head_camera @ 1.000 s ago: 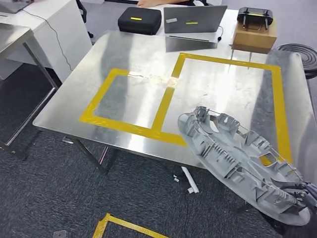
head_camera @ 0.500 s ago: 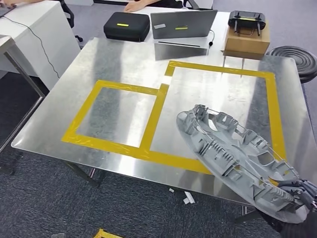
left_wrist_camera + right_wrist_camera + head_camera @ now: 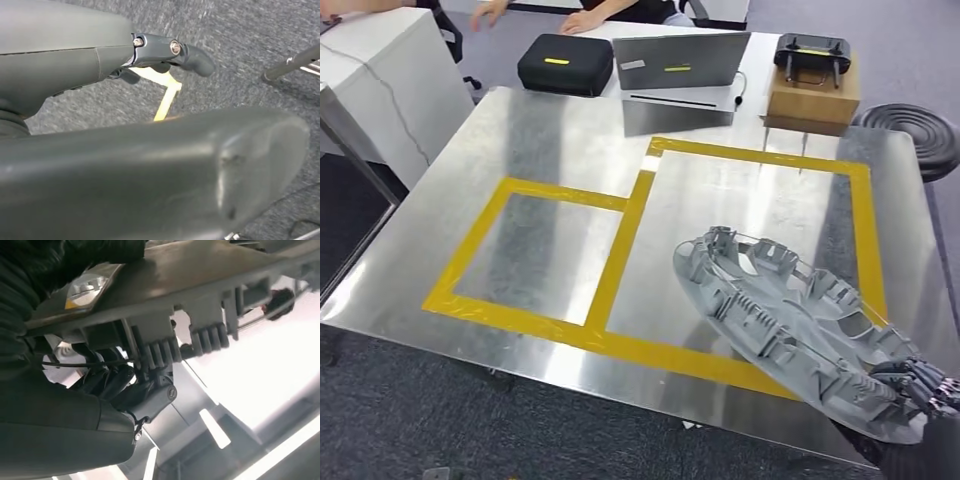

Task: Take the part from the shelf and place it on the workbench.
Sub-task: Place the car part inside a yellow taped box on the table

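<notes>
Grey moulded plastic part (image 3: 788, 335), long, oval and ribbed on its upper face, hangs tilted over the near right portion of the shiny steel workbench (image 3: 569, 130); I cannot tell whether its far tip touches the metal. My right hand (image 3: 920, 390) grips its near end, dark fingers (image 3: 113, 382) curled under the ribbed edge in the right wrist view, where the part (image 3: 181, 285) spans the picture above them.

Taking the workbench as the landmark: its top carries a large rectangle of yellow tape (image 3: 867, 235) on the right half and a smaller yellow tape rectangle (image 3: 467, 255) joined to it on the left. The part sits over the near edge of the large rectangle, crossing its front strip.

Beyond the far edge of the workbench stands an open grey laptop (image 3: 678, 62), back toward me. Left of the laptop lies a black zipped case with a yellow stripe (image 3: 563, 63). At the far right corner a brown cardboard box (image 3: 812, 95) carries a black handheld controller (image 3: 814, 48). Off the right side of the workbench is a black ribbed round thing (image 3: 912, 125). Left of the workbench stands a white desk (image 3: 373, 70). A person's hands (image 3: 584, 20) rest behind the case.

My left hand (image 3: 177, 50) hangs over grey carpet (image 3: 245, 35), its fingers apart and holding nothing, with a strip of yellow floor tape (image 3: 166, 97) below it.
</notes>
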Robot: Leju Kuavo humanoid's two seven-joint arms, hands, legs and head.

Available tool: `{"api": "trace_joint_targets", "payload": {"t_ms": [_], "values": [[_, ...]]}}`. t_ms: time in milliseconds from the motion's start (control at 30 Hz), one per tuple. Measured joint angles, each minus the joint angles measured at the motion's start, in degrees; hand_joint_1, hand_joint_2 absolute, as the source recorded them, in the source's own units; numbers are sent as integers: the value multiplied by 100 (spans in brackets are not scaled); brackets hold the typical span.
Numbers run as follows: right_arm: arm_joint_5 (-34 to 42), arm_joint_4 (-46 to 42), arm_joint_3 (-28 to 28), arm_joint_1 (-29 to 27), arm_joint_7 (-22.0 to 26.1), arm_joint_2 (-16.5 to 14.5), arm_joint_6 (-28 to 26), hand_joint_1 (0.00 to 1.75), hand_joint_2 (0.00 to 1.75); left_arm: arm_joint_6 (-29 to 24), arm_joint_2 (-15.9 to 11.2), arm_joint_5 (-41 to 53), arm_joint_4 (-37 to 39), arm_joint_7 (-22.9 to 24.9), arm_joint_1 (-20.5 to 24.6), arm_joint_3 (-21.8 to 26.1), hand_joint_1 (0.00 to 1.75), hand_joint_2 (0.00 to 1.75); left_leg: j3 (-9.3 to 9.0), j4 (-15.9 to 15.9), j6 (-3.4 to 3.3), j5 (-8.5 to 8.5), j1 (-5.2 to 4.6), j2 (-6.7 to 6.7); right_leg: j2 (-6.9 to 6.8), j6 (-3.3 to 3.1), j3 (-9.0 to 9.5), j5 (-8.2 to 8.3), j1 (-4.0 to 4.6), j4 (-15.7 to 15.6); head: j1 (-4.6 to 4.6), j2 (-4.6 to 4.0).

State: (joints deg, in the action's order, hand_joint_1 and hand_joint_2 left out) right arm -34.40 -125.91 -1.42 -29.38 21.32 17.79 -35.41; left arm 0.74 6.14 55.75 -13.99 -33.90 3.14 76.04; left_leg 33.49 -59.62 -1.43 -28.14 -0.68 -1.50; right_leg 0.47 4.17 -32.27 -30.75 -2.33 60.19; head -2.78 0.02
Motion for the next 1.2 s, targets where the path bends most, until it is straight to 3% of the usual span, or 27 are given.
{"api": "trace_joint_targets", "payload": {"t_ms": [100,200,233,267,300,400,467,500,600,700,767,800,867,933,967,1100,1133,1200], "values": [[-5,9,-17,-1,-16,7,2,175,175,20,5,-2,1,0,13,8,0,0,75,-204,62,-165,2,37,-4,-94,0,-19,-13,44,62,0],[-7,8,-30,6,-21,16,-2,175,175,41,19,-2,2,0,39,9,0,0,523,-1237,115,-658,25,89,-29,-160,34,-48,15,38,97,0],[-7,8,-33,6,-22,17,-3,175,175,46,23,-2,2,0,39,10,0,0,673,-1550,105,-757,27,93,-32,-171,41,-54,34,38,100,0],[-7,8,-37,3,-22,17,-3,175,175,50,27,-4,2,0,37,11,0,0,745,-1687,76,-749,24,94,-31,-182,50,-60,58,38,101,0],[-6,8,-42,-1,-23,17,-4,175,175,53,30,-8,2,0,34,13,0,0,714,-1603,26,-631,13,94,-27,-194,62,-65,85,37,103,0],[-3,8,-54,-5,-30,18,-8,175,175,60,19,-20,3,-1,38,14,0,0,263,-606,-232,-77,-81,82,-9,-222,97,-80,150,25,92,0],[1,9,-58,-3,-44,20,-9,175,175,55,-1,-27,3,-6,41,16,0,0,88,-208,-356,10,-142,75,-4,-216,79,-80,143,14,80,0],[4,10,-61,-4,-52,22,-9,175,175,51,-4,-30,3,-9,40,16,0,0,69,-153,-375,-7,-155,78,-3,-201,64,-73,140,3,79,0],[24,9,-74,-14,-68,33,-8,175,175,35,-3,-25,2,-13,42,17,0,0,-17,94,-334,43,-121,100,-14,-146,-2,-149,138,77,70,0],[77,10,-86,-7,-68,43,-7,175,175,16,11,-17,2,-17,40,17,0,0,-60,206,-302,98,-83,123,-22,-87,-395,-604,141,909,47,0],[99,12,-88,-8,-68,44,-7,175,175,12,24,-16,2,-17,37,17,0,0,-58,199,-299,97,-84,131,-26,-45,-628,-728,137,1376,46,0],[113,13,-88,-12,-67,44,-7,175,175,11,29,-15,2,-17,38,17,0,0,-59,191,-295,95,-83,133,-29,-30,-610,-626,134,1323,45,-1],[162,15,-91,-11,-52,44,-7,175,175,11,38,-15,2,-17,39,17,0,0,-58,151,-266,75,-78,134,-51,-18,-300,-235,122,669,44,-1],[230,15,-99,8,-23,44,-6,175,175,10,41,-16,2,-19,40,17,0,0,-41,86,-205,45,-97,133,-73,-75,13,-20,129,36,47,-1],[261,15,-102,15,-10,44,-5,175,175,10,40,-17,2,-22,39,17,0,0,-29,62,-173,39,-106,133,-75,-123,82,-7,138,-95,49,-1],[318,15,-111,16,8,44,1,175,175,8,26,-17,2,-27,34,18,0,0,21,-47,-51,-26,-101,130,-55,-299,113,58,117,-140,63,0],[327,15,-115,19,10,43,2,175,175,7,24,-17,2,-28,36,18,0,0,85,-214,-10,-153,-88,127,-55,-327,112,76,98,-152,71,-1],[356,15,-121,24,20,42,14,175,175,7,29,-17,2,-31,37,18,0,0,345,-859,82,-535,-27,126,-51,-353,97,91,84,-156,89,-2]]}}
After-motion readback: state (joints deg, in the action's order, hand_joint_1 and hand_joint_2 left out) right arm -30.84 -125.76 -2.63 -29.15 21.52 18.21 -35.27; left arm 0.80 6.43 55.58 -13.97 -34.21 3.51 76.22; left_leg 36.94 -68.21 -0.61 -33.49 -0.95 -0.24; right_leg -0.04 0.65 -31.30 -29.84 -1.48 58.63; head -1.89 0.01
